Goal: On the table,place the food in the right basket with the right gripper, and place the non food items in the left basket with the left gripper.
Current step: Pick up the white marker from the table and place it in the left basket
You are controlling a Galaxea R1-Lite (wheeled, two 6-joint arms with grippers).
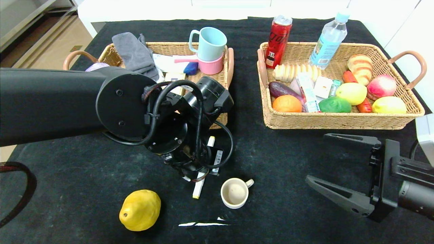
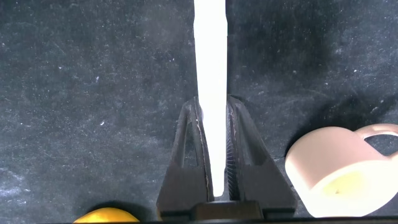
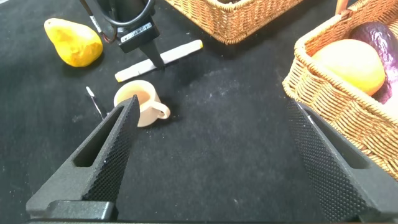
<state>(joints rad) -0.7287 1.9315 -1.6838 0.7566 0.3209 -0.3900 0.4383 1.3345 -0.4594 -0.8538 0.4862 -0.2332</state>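
Note:
My left gripper [image 2: 213, 102] points down at the table [image 1: 288, 203] in front of the left basket [image 1: 169, 44] and is shut on the long white marker pen [image 2: 210, 50]. The pen [image 1: 197, 190] sticks out both sides from under the wrist. A small cream cup [image 1: 234, 193] stands just right of it. A bumpy yellow fruit [image 1: 140, 210] lies near the front edge, left of the pen. My right gripper [image 1: 317, 157] hovers open and empty in front of the right basket [image 1: 339, 122], well to the right of the cup [image 3: 140, 102].
The left basket holds mugs [image 1: 210, 42] and a grey cloth [image 1: 134, 54]. The right basket holds fruit, bread, a red can [image 1: 278, 37] and a water bottle [image 1: 329, 39]. A thin black-and-white pen lies near the table's front edge.

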